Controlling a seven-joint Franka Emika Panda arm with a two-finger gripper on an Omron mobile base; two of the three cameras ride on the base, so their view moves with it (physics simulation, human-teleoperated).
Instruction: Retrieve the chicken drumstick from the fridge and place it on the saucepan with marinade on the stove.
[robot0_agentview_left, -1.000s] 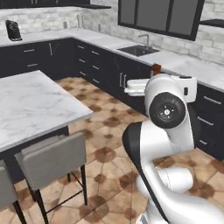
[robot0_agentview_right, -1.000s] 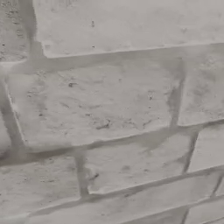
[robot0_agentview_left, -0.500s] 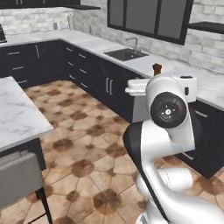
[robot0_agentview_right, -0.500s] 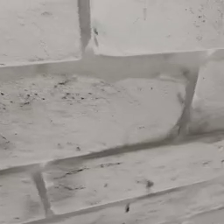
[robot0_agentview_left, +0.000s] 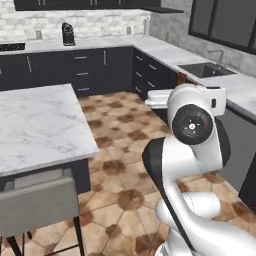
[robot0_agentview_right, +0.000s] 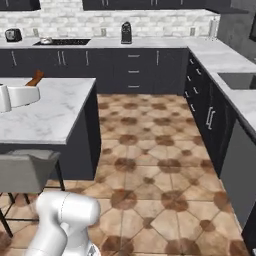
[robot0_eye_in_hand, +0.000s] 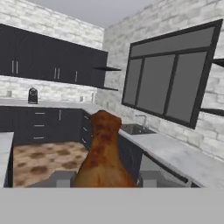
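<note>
1. The tool (robot0_eye_in_hand: 103, 183) is clamped on the chicken drumstick (robot0_eye_in_hand: 103, 153): in the hand view its two finger tips sit on either side of the meat's thick lower end, and the narrow end rises up and away from them.
2. The drumstick is carried in the air, clear of every surface, so the task's thing is in the tool's grip.
3. In the right base view the white hand lies level at the picture's left edge, and the brown tip of the drumstick (robot0_agentview_right: 35, 78) sticks up from its far end.
4. In the left base view a small reddish-brown bit of the drumstick (robot0_agentview_left: 180, 78) shows just past the white hand, above the arm's big round joint.
5. Beyond the tool, along its line of sight, runs a long marble surface (robot0_eye_in_hand: 175, 155) with a sink (robot0_eye_in_hand: 133, 128) set in it, under a dark-framed window (robot0_eye_in_hand: 168, 78).
6. Far off to the tool's left in the hand view stands a small dark appliance (robot0_eye_in_hand: 32, 95) on the back surface, below dark wall cabinets.
7. The stove (robot0_agentview_right: 62, 42) lies on the far back surface in the right base view, well apart from the tool, with a small shiny saucepan (robot0_agentview_right: 45, 40) on it; its contents are too small to tell.
8. The marble island surface (robot0_agentview_right: 55, 112) lies below and beside the hand in the right base view, with a grey chair (robot0_agentview_right: 27, 172) at its near edge.
</note>
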